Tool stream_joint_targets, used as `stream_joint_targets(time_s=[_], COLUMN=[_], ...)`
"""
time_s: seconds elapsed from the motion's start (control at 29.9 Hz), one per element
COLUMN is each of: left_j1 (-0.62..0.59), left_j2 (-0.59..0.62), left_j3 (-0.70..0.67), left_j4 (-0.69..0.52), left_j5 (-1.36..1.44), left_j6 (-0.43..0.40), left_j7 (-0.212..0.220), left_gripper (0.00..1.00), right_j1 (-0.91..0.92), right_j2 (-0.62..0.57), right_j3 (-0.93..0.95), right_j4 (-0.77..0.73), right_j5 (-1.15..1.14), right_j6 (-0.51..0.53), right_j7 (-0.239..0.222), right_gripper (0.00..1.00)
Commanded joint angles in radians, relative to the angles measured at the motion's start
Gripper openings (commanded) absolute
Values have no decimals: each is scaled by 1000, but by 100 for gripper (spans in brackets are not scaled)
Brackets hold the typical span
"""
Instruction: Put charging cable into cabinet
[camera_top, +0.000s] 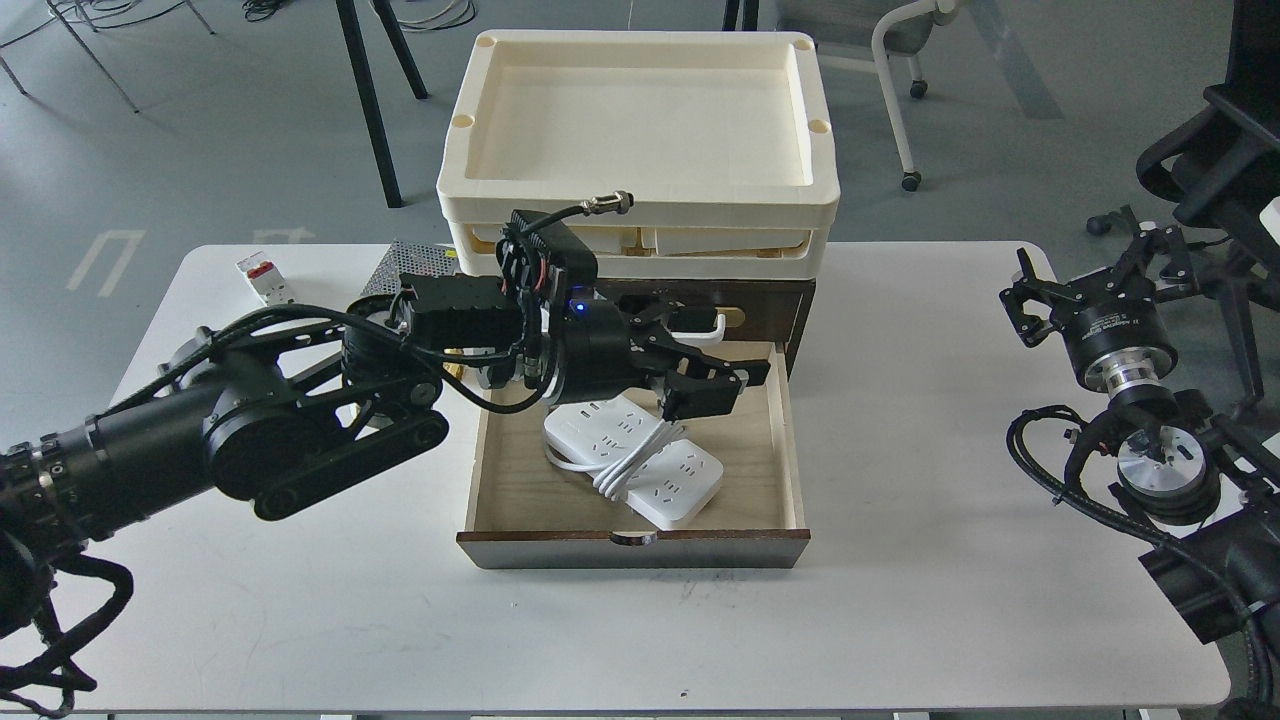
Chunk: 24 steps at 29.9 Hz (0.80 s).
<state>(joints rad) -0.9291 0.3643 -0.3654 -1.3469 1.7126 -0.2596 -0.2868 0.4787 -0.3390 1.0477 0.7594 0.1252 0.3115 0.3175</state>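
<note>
The charging cable (682, 483), a white power strip with its cord looped around the middle, lies flat on the plywood floor of the open drawer (632, 548). The drawer is pulled out of the dark brown cabinet (775, 300), whose white bar handle (705, 325) shows behind my left gripper. My left gripper (722, 362) is open and empty. It hovers above the drawer's back half, above the strip's far end and clear of it. My right gripper (1035, 300) rests over the table's right edge, far from the cabinet; its fingers are spread wide open and empty.
Stacked cream plastic trays (640, 205) sit on top of the cabinet. A silver perforated box (400, 262) and a small white breaker with a red switch (264, 278) lie at the back left, partly behind my left arm. Chairs stand beyond the table.
</note>
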Motion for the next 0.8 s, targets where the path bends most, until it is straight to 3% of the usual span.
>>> stream_joint_targets(time_s=[0.0,0.03,0.1,0.27,0.33,0.47,0.57,0.67,0.77], left_j1=[6,6,-7,-11,-4,27,39,44,62], left_j2=[-2,-11,-31,-47,-27,63,117,110,99], left_j3=[-116,-150,-258,-538,-590,-632,-632,-626,-630], left_j4=[-29,-31,-32,3,41,153,326,532,646], left_j5=[-210,-267,-410,-825,-971,-1232,-1437,-1544,-1567], left_j6=[-1,2,5,3,3,-3,-23,-65,-131], left_j7=[-136,-153,-143,61,95,103,104,103,101], left_gripper=[94,94,94,94,94,98,99,99,99], right_j1=[0,0,0,-2,-2,0,1,4,4], right_j2=[0,0,0,0,0,0,0,0,0], right_j3=[0,0,0,-1,-1,-1,0,0,0], right_j4=[0,0,0,0,0,0,0,0,0], right_j5=[-1,-1,1,-1,-1,-1,1,1,-1], right_j6=[0,0,0,1,0,0,0,-2,-2], right_j7=[0,0,0,0,0,0,0,0,0], right_gripper=[100,100,100,100,100,100,100,100,100])
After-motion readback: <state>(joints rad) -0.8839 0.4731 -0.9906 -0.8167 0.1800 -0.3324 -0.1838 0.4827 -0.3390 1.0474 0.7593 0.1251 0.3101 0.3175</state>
